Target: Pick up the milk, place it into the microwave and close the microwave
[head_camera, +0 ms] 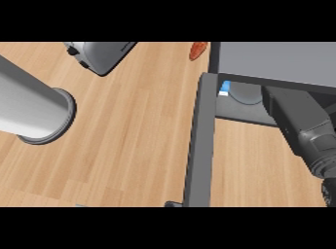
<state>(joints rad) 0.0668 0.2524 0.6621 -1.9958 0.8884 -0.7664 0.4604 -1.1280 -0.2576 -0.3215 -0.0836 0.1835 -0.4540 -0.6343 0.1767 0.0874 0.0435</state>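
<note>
Milk (226, 88) sits inside the open microwave (285, 61), hand unseen.

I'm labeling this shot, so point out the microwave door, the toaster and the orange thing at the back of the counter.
microwave door (200, 146): head view, on the open door's dark edge.
toaster (102, 54): head view, on its silver side.
orange thing (197, 50): head view, on its middle; what it is cannot be told.

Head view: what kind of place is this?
Likely a kitchen counter: a light wooden countertop, a microwave with its door swung open, and what looks like a toaster at the back. The right forearm reaches into the microwave.
</note>
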